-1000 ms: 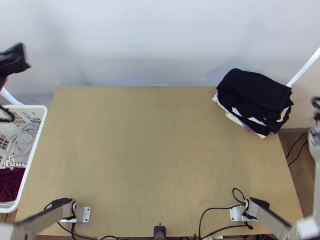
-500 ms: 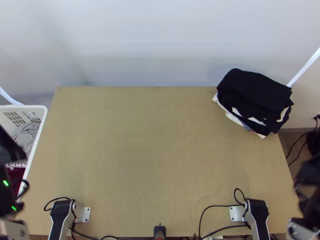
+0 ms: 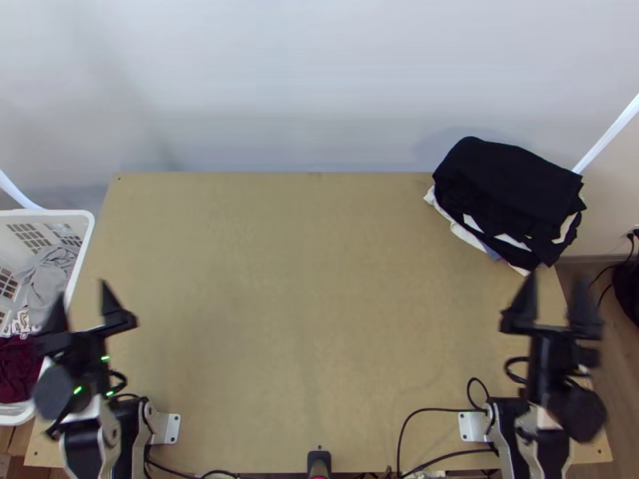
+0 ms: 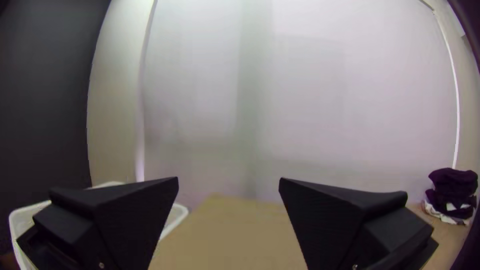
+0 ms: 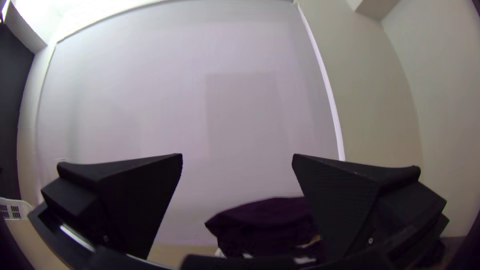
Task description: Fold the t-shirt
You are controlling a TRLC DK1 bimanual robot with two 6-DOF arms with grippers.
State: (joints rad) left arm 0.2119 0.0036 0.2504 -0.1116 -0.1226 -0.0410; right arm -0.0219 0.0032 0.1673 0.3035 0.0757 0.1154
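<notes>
Left of my big wooden counter (image 3: 319, 279) is a white basket (image 3: 48, 213); my top view looks in at grey cloth (image 3: 49, 279) and dark red cloth (image 3: 17, 369), my left wrist view shows its rim. A clothes pile (image 3: 511, 184) sits at the far right corner. I can't tell which is the t-shirt. My left gripper (image 3: 84, 292) and right gripper (image 3: 557, 279) are spread wide.

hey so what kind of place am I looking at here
Probably a laundry-folding workstation in a room: a wooden table with two robot arms at its near edge, a white basket of loose clothes at its left, and a stack of folded dark and white cloth at its far right.
</notes>
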